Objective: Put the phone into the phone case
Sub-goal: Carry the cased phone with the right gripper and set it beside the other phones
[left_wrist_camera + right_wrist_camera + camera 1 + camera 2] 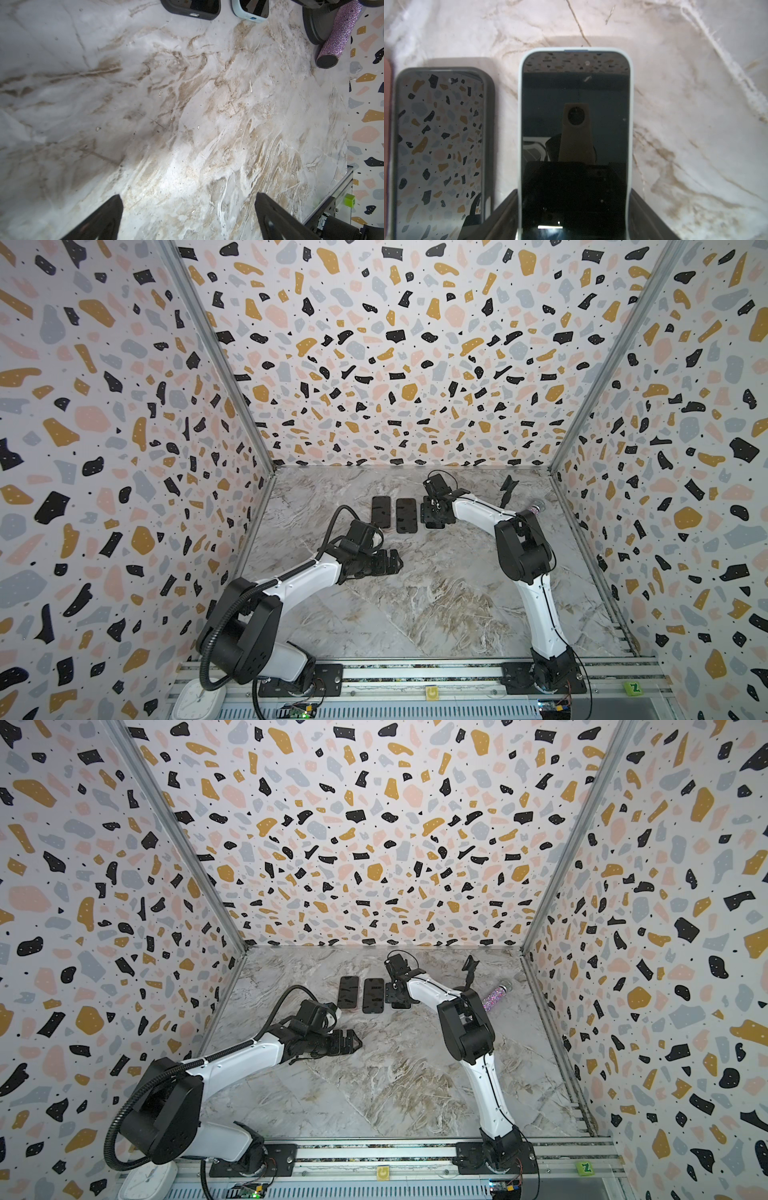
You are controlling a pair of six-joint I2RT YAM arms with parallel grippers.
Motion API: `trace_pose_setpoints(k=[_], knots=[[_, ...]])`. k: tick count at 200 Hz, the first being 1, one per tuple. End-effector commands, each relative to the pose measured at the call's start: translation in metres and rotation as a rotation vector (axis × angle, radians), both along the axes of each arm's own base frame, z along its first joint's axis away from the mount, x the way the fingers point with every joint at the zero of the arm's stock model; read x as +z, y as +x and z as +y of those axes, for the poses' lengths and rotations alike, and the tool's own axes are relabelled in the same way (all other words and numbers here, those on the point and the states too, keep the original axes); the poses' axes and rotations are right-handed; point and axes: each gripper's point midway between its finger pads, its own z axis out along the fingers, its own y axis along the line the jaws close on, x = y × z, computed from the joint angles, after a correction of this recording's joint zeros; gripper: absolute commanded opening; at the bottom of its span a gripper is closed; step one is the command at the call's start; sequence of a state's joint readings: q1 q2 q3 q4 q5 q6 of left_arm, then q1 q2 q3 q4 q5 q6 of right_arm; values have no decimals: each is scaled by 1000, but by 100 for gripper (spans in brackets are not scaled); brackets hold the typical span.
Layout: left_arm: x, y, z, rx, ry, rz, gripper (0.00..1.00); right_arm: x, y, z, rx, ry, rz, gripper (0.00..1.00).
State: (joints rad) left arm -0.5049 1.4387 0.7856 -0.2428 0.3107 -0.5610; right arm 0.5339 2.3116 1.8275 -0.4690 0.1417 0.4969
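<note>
- The phone (575, 93) lies screen up inside a pale phone case (608, 49), whose rim shows along its top and both long sides.
- In both top views this pair sits toward 12 o'clock on the marble table (436, 605), mostly hidden under the right gripper (434, 516).
- In the right wrist view the right gripper (574, 191) straddles the phone's lower end. Its jaws are partly apart, with one finger (508, 207) against each long side of the phone case, so it is closed on the case.
- The dark screen mirrors the wrist camera and the speckled wall.
- Just beside it, at its 9 o'clock in a top view, lies a second phone (406, 515) in a dark grey case. The two are apart, with a strip of marble between them.
- Further toward 9 o'clock lies a third phone (381, 512). Only its pink edge (386, 124) shows in the right wrist view.
- The left gripper (397, 562) hangs low near the table's middle, at about 6 o'clock from the row of phones and well apart from them.
- Its jaws stand wide open in the left wrist view, the left gripper (188, 195) holding nothing, with bare marble between the fingers.
- A purple glitter tube (496, 994) lies toward 2 o'clock, beside a black stand (469, 969).
</note>
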Motion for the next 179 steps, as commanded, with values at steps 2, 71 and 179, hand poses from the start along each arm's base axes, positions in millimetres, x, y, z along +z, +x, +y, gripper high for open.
trace_pose_setpoints(k=[2,71,179], knots=[[-2,1,2,0,-1,-8,100,5,6,2,-13,16,-3,61],[-3,2,3,-1,7,-11,100,24,5,5,5,50,-23,84],[49,26,54,177,146,-350,100,148,-83,-21,165,-24,-511,94]])
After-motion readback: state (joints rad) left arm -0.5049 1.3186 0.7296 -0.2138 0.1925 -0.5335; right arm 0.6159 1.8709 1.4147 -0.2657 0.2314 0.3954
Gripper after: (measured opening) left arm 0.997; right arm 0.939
